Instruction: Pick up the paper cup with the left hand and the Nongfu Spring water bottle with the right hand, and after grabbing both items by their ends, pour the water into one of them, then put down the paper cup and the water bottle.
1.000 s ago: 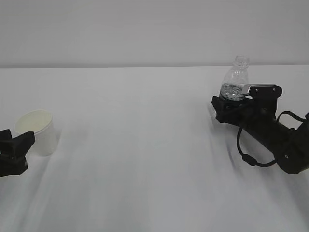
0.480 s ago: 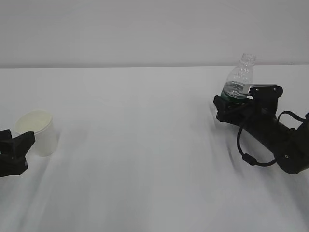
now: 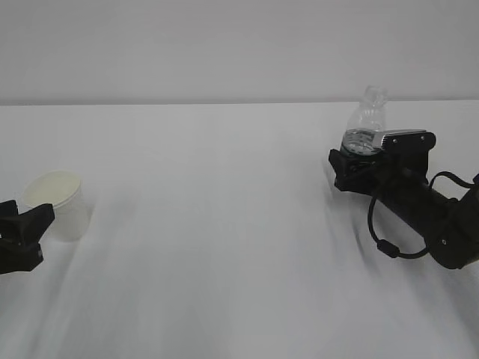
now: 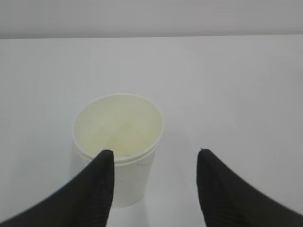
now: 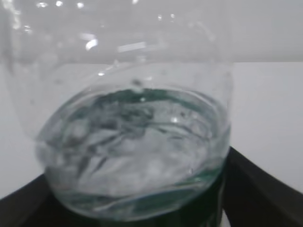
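Left gripper (image 4: 156,152): jaws partly open, holding nothing. In the left wrist view the two black ribbed fingers (image 4: 97,189) come up from the bottom edge. The cup (image 4: 118,125) stands upright on the table (image 3: 224,224) just ahead of them, off-centre toward the left finger. The left fingertip overlaps the cup's lower left wall in the picture; cannot tell if it touches. The right fingertip is clear of the cup, with bare table showing between them. Cup looks empty, cream inside, rolled rim. In the exterior view the cup is at the far left of the table and the left gripper is low beside it at the frame edge.

Right gripper (image 3: 353,158): jaws wide, the bottle (image 5: 132,142) between them. The right wrist view shows black finger parts at both lower corners, right up against the bottle's sides. Cannot tell if they press on it or only flank it. Bottle looks roughly upright, no cap visible, its top blurred in the exterior view. Water (image 5: 137,156) fills the lower part, surface rippled and uneven, dark green label showing through beneath. Whether the bottle's base is on the table is hidden by the gripper.

The right arm lies low over the table at the right, silver plate (image 3: 404,137) on top just behind the bottle, loose cable (image 3: 382,239) looping under it. Cup and bottle are well apart, at opposite sides of the table.
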